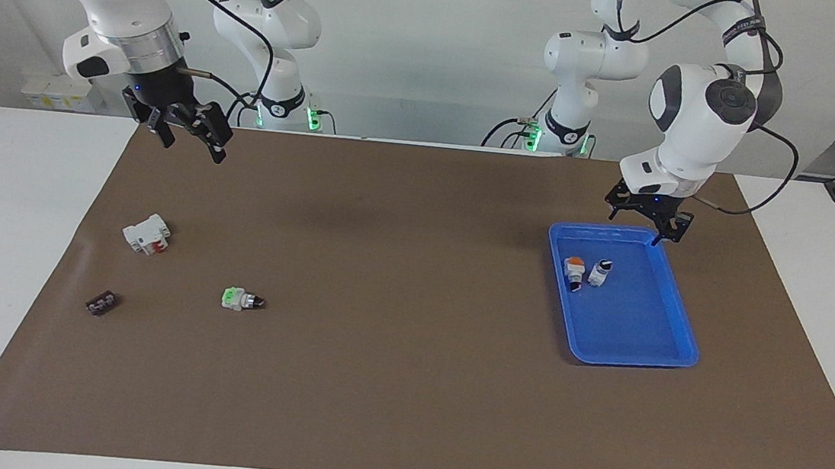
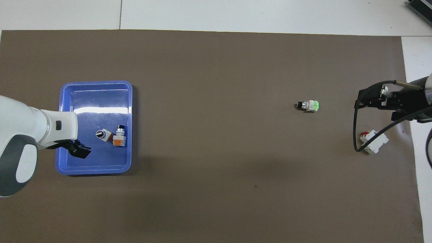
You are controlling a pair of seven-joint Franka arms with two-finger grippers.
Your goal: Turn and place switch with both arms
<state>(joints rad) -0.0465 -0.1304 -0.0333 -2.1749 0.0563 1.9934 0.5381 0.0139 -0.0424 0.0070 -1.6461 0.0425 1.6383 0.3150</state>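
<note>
A glossy blue plastic tray (image 1: 677, 321) with rounded corners sits on the matte brown paper mat (image 1: 403, 386) that covers the white bench (image 1: 5, 225), toward the left arm's end. In it lies the switch (image 1: 573, 271) – orange square end, white body, silver collar, black round knob – on its side, just beside a second small white-bodied switch with a black knob (image 1: 599, 272). The left gripper (image 1: 647, 224), black with two fingers, hangs over the tray's rim nearest the robots, fingers apart and holding nothing. The right gripper (image 1: 186, 132) (also black, below a silver wrist ring) waits in the air over the mat's edge at its own end, fingers spread and empty. On the mat there lie a boxy white block with a red part (image 1: 146, 233), a green-ended switch (image 1: 240, 299) and a small dark ridged piece (image 1: 102, 303). No writing can be read on any of them.
</note>
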